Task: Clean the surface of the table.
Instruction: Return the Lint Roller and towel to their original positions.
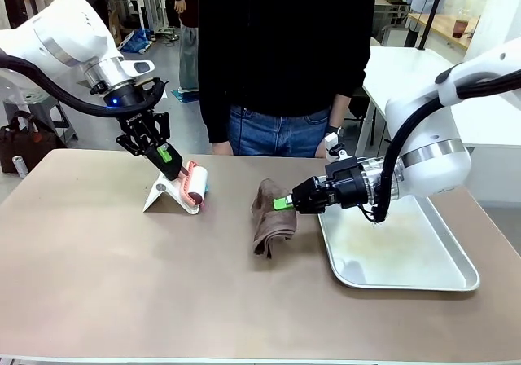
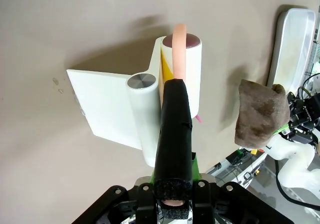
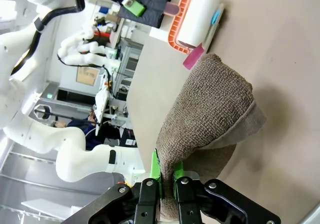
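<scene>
The taupe table [image 1: 122, 292] spans the front view. My left gripper [image 1: 167, 155] is shut on the black foam handle [image 2: 172, 129] of a lint roller [image 1: 194, 184], whose white roll [image 2: 189, 64] rests against a white stand [image 1: 163, 194] at the table's back left. My right gripper [image 1: 282, 203] is shut on the edge of a brown cloth [image 1: 273, 218], which hangs above the table's middle. In the right wrist view the cloth [image 3: 210, 104] rises from between the green pads [image 3: 156, 166], with the roller [image 3: 197, 16] beyond it.
A silver metal tray [image 1: 407, 255] lies on the table's right side, under my right arm. A person in a black top and jeans stands at the far edge, hands down. The near half of the table [image 2: 75, 24] is bare.
</scene>
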Action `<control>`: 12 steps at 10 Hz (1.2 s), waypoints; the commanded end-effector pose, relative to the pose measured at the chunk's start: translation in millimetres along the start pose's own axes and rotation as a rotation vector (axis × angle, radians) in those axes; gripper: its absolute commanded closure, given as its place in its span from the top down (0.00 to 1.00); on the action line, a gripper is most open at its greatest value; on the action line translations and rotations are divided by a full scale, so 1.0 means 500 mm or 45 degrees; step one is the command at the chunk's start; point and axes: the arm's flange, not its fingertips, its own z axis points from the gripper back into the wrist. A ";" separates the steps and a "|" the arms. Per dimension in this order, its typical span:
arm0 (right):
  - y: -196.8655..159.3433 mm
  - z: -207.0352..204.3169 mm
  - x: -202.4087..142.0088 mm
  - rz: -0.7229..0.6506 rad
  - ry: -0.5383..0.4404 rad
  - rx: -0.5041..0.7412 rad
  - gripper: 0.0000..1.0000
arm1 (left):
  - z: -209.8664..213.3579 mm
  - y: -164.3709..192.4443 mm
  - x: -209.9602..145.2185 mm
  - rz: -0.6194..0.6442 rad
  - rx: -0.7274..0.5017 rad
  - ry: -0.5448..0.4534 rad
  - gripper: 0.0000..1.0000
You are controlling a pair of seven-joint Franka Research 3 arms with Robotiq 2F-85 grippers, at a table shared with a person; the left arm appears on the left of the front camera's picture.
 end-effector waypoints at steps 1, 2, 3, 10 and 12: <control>-0.001 -0.001 0.014 -0.023 0.006 -0.004 0.11 | -0.006 0.016 -0.023 -0.010 0.012 -0.009 0.22; -0.002 0.000 0.013 -0.027 0.012 -0.005 0.15 | -0.009 0.015 -0.024 -0.010 0.018 -0.004 0.22; -0.003 0.000 0.013 -0.034 0.012 -0.005 0.45 | -0.011 0.015 -0.026 -0.013 0.021 -0.002 0.22; -0.005 0.010 0.014 -0.038 -0.011 -0.037 1.00 | -0.004 0.016 -0.026 -0.005 -0.012 0.002 1.00; 0.000 0.023 0.014 0.002 -0.024 -0.101 1.00 | 0.004 0.020 -0.025 0.001 -0.033 -0.001 1.00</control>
